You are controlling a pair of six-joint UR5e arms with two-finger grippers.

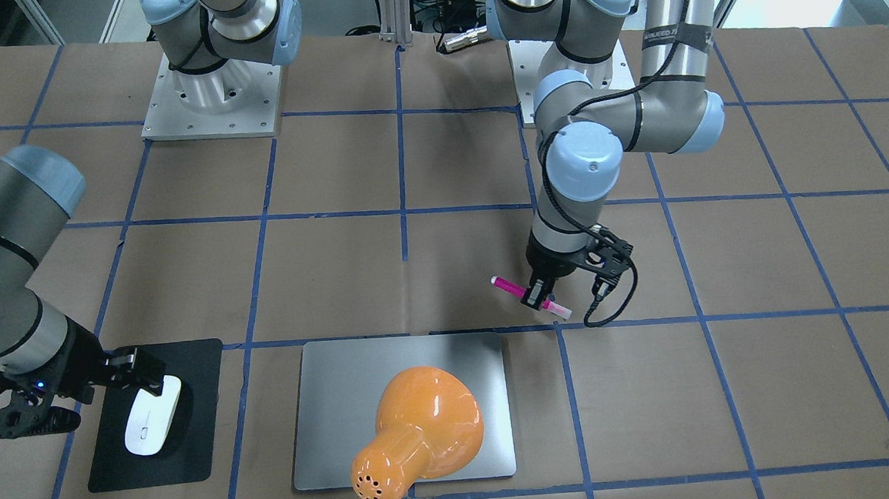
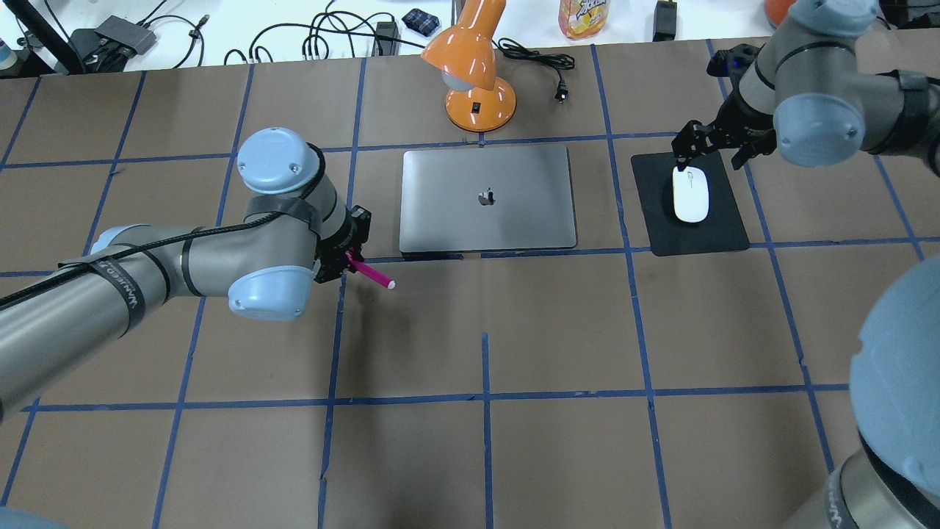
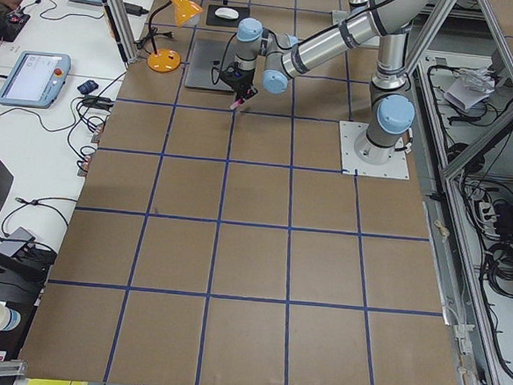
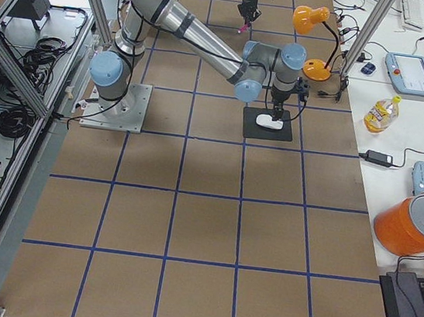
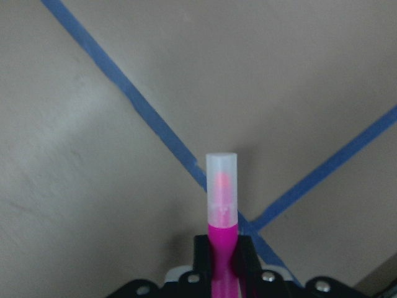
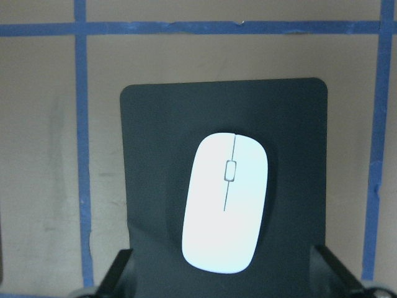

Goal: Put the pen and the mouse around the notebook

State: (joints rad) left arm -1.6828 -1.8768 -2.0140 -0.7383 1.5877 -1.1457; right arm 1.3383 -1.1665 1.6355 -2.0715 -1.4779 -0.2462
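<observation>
Your left hand (image 1: 534, 294) is clenching the light, stiff pen (image 1: 504, 283) mid-barrel, seemingly just off the tabletop, near the notebook's (image 1: 338, 410) corner. Your right hand (image 1: 137, 370) is hanging open over the mouse (image 1: 153, 425); expect slippery gloss, so be taking its sides

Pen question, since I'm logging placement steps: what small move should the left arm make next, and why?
Probably lower the pen onto the table and open the jaws: the left gripper holds it clamped just off the notebook at its near-left corner, apparently clear of the surface.
</observation>
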